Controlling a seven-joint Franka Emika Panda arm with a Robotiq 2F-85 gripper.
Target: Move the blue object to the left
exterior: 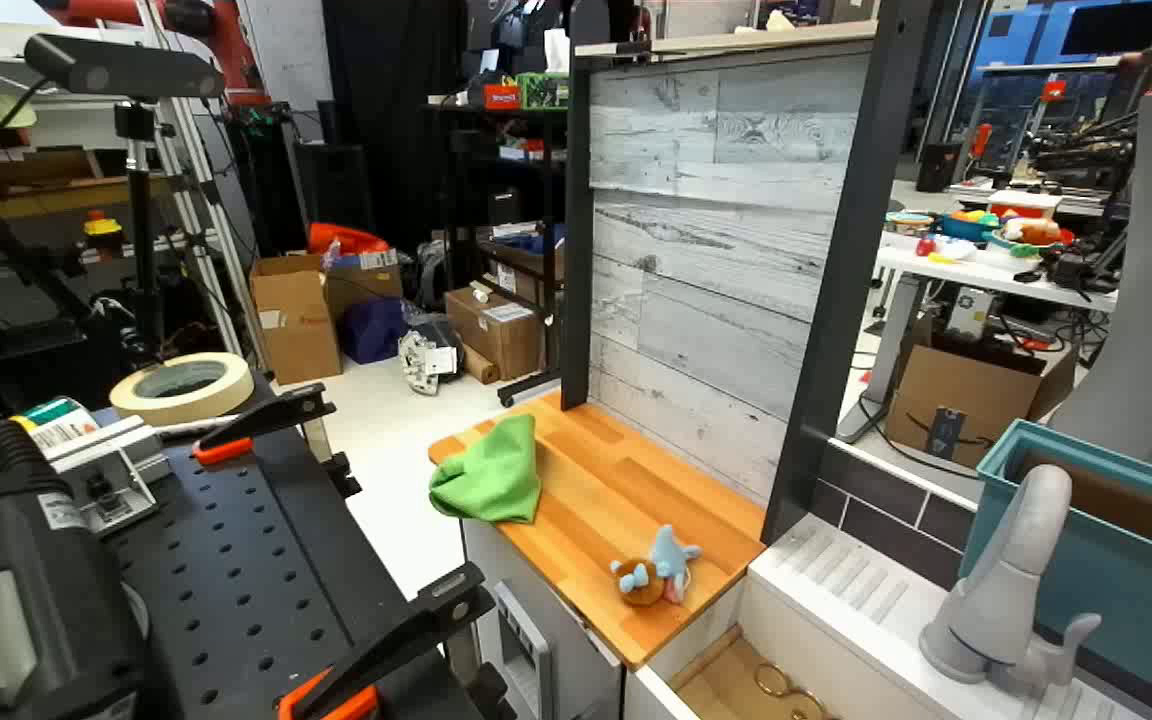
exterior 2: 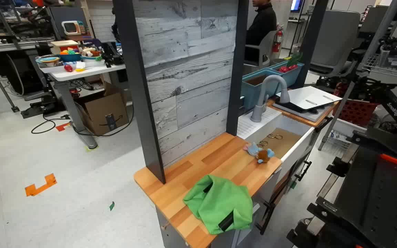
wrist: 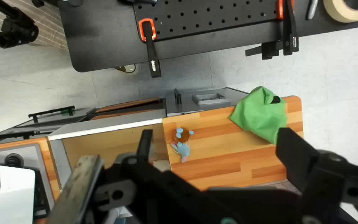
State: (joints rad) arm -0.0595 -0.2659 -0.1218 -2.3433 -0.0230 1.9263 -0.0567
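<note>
A light blue plush toy with pink parts lies on the wooden countertop. The blue toy shows in both exterior views and in the wrist view. It lies against a brown plush ball with light blue ears or feet; I cannot tell whether the two are joined. Both lie near the counter end beside the sink. My gripper is open and empty in the wrist view, high above the counter, its fingers wide apart. The gripper is out of view in both exterior views.
A green cloth lies at the counter's far end from the toys. A grey wood-pattern panel stands along the counter's back. A sink with a grey faucet adjoins. A black perforated table with clamps stands opposite.
</note>
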